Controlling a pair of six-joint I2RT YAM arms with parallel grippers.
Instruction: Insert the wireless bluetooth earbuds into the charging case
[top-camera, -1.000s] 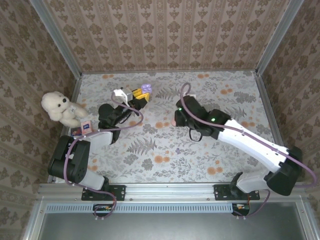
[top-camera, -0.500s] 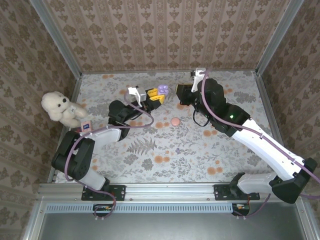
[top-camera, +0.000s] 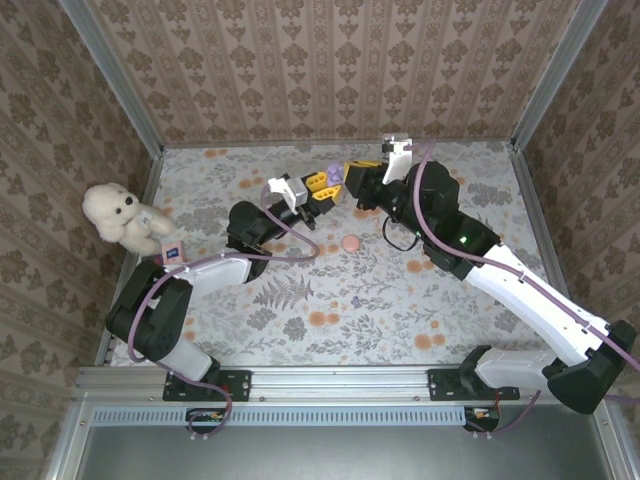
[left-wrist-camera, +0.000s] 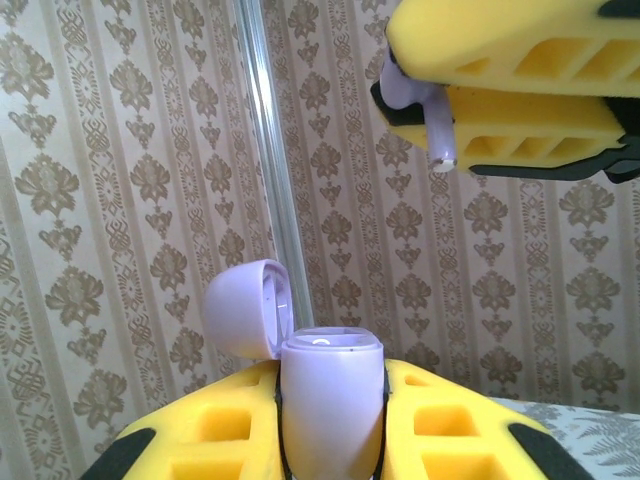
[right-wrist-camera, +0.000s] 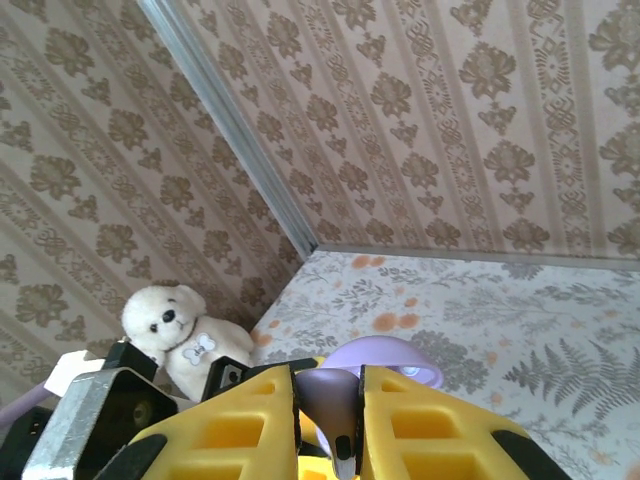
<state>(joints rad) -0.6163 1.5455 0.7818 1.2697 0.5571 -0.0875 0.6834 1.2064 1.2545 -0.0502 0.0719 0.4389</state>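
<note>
From above, the left gripper (top-camera: 322, 182) and right gripper (top-camera: 357, 172) meet tip to tip, with the charging case (top-camera: 333, 172) between them.

Left wrist: the fingers pinch the open-lidded case. An earbud (left-wrist-camera: 415, 105), pinched in the right fingers, hangs above it, apart.

Right wrist: the bud's stem points down at the case. Insertion is not yet done, and whether one bud already sits inside is unclear.

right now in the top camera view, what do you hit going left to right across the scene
teddy bear → small blue-faced card → left gripper holding the charging case → right gripper holding an earbud. pink disc left out: it lines up with the grippers.
</note>
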